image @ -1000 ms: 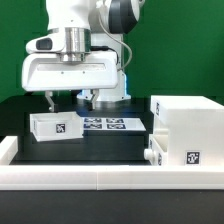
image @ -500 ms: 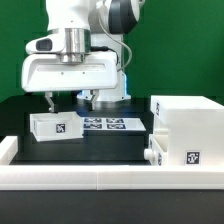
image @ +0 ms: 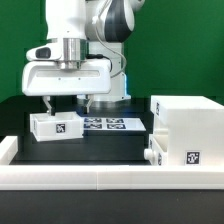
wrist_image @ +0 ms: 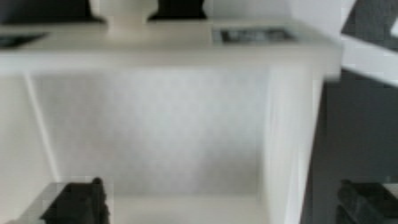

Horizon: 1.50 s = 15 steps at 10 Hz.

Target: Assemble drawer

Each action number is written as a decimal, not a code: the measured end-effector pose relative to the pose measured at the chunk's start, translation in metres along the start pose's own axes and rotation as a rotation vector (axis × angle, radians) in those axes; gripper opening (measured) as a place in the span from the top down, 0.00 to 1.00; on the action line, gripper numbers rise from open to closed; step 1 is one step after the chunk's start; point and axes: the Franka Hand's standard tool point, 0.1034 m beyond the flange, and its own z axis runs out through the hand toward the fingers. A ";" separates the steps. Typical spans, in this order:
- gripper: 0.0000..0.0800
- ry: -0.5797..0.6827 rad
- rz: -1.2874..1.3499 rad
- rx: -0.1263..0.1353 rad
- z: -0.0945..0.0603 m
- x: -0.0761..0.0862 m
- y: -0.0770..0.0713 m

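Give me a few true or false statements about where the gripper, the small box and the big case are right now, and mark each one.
1. The gripper hangs over the small box with its fingers apart. True.
2. The large case stands on the exterior view's left. False: it stands on the exterior view's right, and the small box is on the left.
3. The small box is lifted clear of the table. False: it sits on the table and the fingers are not closed on it.
4. The marker board lies between the small box and the large case. True.
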 end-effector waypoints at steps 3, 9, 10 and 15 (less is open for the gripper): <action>0.19 -0.007 0.001 0.014 0.019 -0.008 -0.010; 0.52 0.002 -0.007 0.014 0.028 -0.007 -0.015; 0.52 0.003 -0.009 0.014 0.027 -0.005 -0.015; 0.95 0.003 -0.005 0.013 0.027 -0.006 -0.013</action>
